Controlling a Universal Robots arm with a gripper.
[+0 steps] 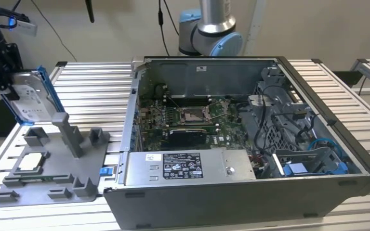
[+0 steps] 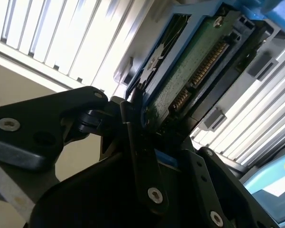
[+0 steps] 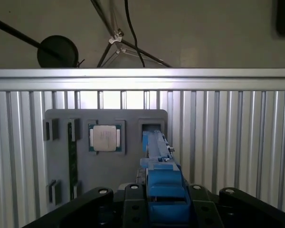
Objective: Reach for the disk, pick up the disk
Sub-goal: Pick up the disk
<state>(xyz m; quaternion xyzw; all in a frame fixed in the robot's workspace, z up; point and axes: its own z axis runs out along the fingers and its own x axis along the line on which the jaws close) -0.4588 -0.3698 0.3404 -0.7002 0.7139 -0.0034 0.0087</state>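
The pincer (image 3: pixel 164 197) is clamped on the disk (image 3: pixel 156 149), one black finger against each broad face; in the first wrist view the blue bracket runs edge-on between them. In the second wrist view the disk's green circuit board (image 2: pixel 190 71) and its row of connector contacts face the camera, with a finger (image 2: pixel 138 142) pressed against the bracket's edge. In the exterior view the disk (image 1: pixel 25 96) stands upright on its short edge, label outward, at the view's left, held just above the slotted blocks of a grey holder plate (image 1: pixel 63 178). A square silver chip (image 1: pixel 31 162) sits in a recess of that plate. The plate lies on a ribbed aluminium tabletop (image 1: pixel 95 82). Just beside it, to the view's right, stands an open computer case (image 1: pixel 236 207) containing a grey power supply (image 1: pixel 185 166). Behind the case rises the arm's base (image 1: pixel 211 29).
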